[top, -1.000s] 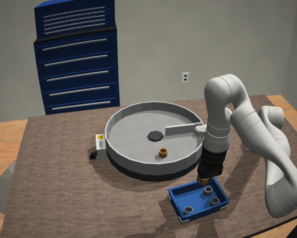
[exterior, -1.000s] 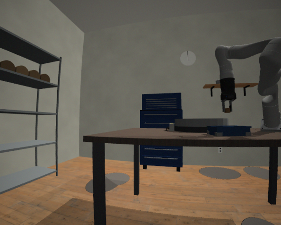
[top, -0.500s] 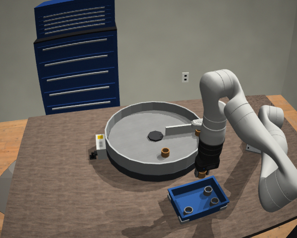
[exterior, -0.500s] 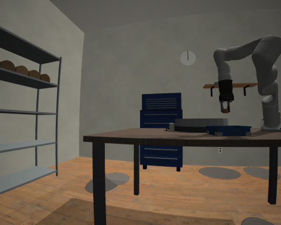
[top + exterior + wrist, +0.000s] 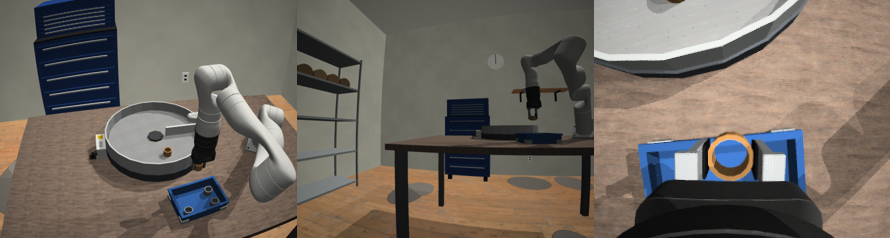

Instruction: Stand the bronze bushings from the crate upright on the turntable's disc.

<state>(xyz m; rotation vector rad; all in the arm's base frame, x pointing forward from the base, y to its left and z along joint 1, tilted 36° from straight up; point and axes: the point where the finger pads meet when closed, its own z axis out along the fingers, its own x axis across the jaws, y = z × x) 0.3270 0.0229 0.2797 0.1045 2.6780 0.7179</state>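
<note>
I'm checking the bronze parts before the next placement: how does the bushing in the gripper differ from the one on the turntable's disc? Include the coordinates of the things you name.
The held bushing [image 5: 198, 167] [image 5: 533, 118] [image 5: 712, 159] is in the air between the gripper's [image 5: 198, 166] [image 5: 533, 118] [image 5: 731, 159] fingers; the disc bushing [image 5: 167, 153] stands on the disc [image 5: 135, 147] [image 5: 624, 30]. The held bushing is outside the turntable's wall, the disc bushing inside. Both are bronze and upright.

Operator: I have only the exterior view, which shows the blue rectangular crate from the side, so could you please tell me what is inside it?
Observer: The blue rectangular crate has three grey steel bushings in it.
Operator: Thank you; is any bronze one visible on the turntable's round grey disc?
Observer: Yes, one orange-brown bronze bushing stands upright on the round grey disc, away from the hub.
Operator: And how does the one in the pincer sit?
Observer: The wrist view looks into its open end, between the two fingers.
</note>
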